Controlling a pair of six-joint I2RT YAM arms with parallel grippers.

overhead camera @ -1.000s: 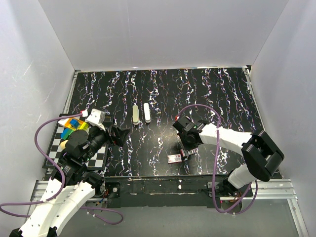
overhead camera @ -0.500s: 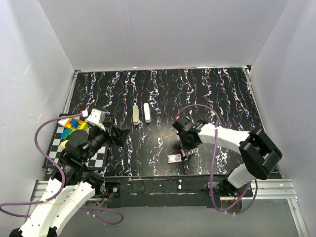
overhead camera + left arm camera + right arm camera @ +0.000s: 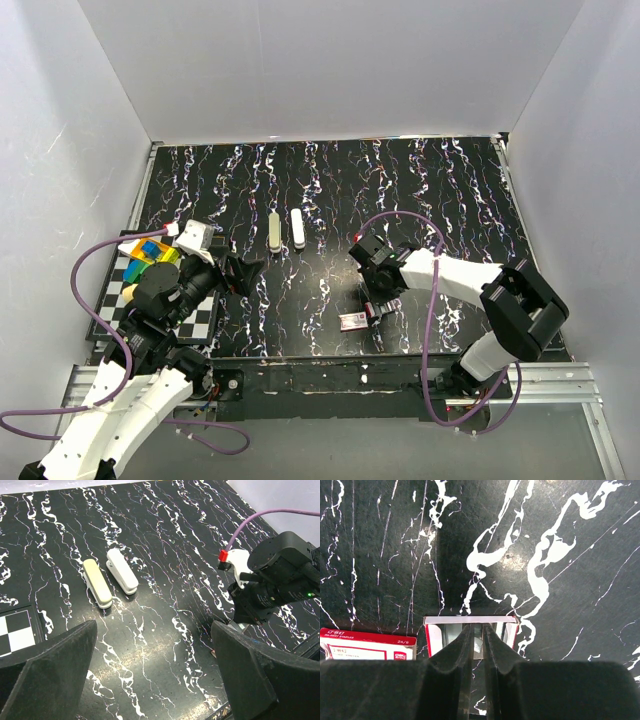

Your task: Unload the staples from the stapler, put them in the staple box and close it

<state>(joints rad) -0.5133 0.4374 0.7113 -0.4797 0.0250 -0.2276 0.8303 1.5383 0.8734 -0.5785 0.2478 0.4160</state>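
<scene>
Where the left claw [image 3: 240,270] stands: over the near-left counter [image 3: 420,180], just right of the checkered board [image 3: 205,318], jaws spread wide and empty; it is well apart from the work, so little hazard unless it swings right
Stapler: two long pieces lie side by side mid-counter, beige piece [image 3: 97,583] left of white piece [image 3: 122,571], apart from both claws; whether they are one stapler or two, and whether staples remain inside, cannot be told
Red sleeve [image 3: 367,639]: flat on the counter, just left of the open tray; a sideways slip of the arm could push it
Open tray [image 3: 470,619]: directly below the right claw; light and unrestrained, judged likely to skid or tip if a finger lands on its wall
Right claw [image 3: 478,630]: closed down on a thin grey strip [image 3: 478,645], apparently staples, held over the tray
Release hazard: if the jaws part off-centre or too high, the strip could bounce out or land across the tray wall
Grip hazard: a hard squeeze or a knock on the rim could break the strip into loose pieces on the patterned counter, where they would be hard to spot
</scene>
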